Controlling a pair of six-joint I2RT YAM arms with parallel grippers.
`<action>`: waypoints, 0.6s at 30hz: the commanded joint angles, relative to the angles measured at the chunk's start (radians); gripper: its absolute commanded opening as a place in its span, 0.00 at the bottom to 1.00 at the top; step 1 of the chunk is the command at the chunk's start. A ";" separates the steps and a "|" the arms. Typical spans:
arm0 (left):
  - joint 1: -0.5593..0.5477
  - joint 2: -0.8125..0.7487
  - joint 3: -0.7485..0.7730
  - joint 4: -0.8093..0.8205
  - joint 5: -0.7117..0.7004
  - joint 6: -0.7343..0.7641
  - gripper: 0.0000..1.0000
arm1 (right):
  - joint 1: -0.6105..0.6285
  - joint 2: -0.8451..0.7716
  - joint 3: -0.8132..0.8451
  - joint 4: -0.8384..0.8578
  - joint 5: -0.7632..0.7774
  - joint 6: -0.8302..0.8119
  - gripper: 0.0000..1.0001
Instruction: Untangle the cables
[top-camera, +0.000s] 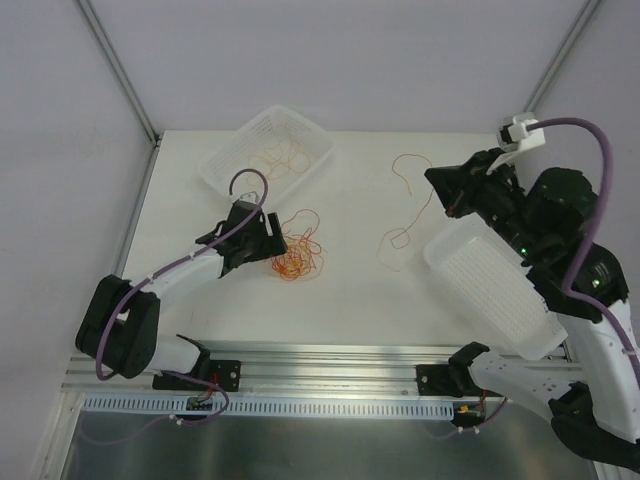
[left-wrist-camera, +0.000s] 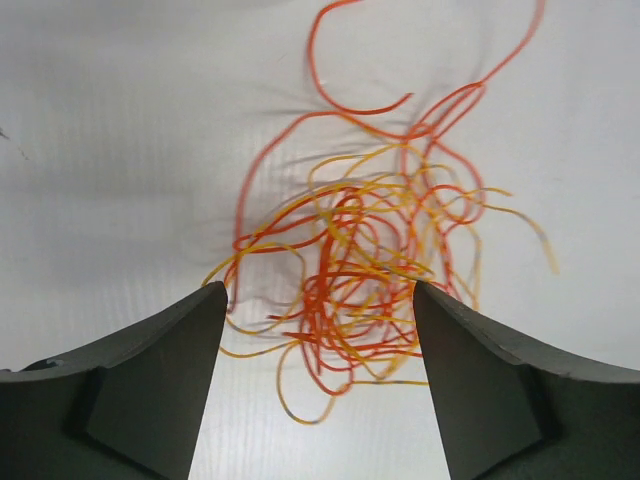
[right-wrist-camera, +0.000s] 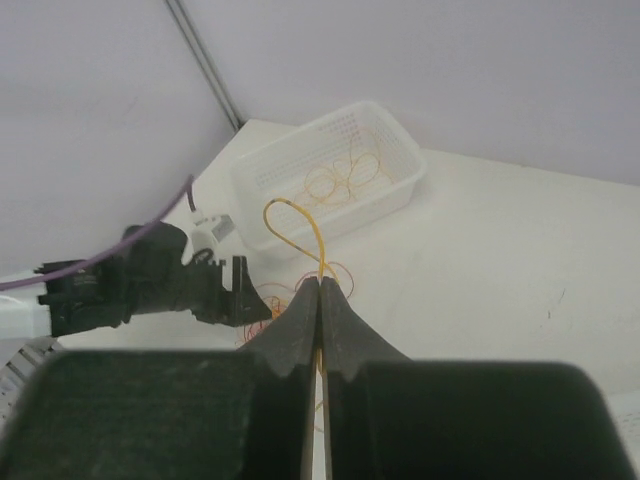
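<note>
Top external view is showing me a white table (top-camera: 370, 300) boxed in by pale grey walls (top-camera: 350, 60), with a metal frame post (top-camera: 120, 70) running up the far left corner. Two white perforated baskets are sitting on it: the far basket (top-camera: 235, 139) is lying toward the back left with a few orange loops (top-camera: 280, 158) inside, and the near basket (top-camera: 490, 290) is resting at an angle just beside the right arm. The cables (top-camera: 298, 255) are lying in a loose knot on the table in front of the far basket, thin red and orange strands curling over each other (left-wrist-camera: 370, 280). The left gripper (top-camera: 275, 245) is hovering right over that knot, its jaws standing apart on either side of it (left-wrist-camera: 318, 380). The right gripper (top-camera: 440, 185) is holding its fingers pressed together (right-wrist-camera: 320, 295) on a single orange strand (right-wrist-camera: 318, 245), which is trailing down across the table in a long curl (top-camera: 432, 200), well apart from the knot.
</note>
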 joint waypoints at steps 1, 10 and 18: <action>0.012 -0.117 0.042 0.001 0.072 0.070 0.77 | -0.003 0.037 -0.034 0.050 -0.046 0.016 0.01; 0.001 -0.322 0.076 0.067 0.331 0.331 0.86 | -0.003 0.129 -0.114 0.141 -0.179 0.110 0.00; -0.103 -0.408 0.102 0.213 0.523 0.487 0.92 | -0.003 0.192 -0.157 0.173 -0.245 0.178 0.01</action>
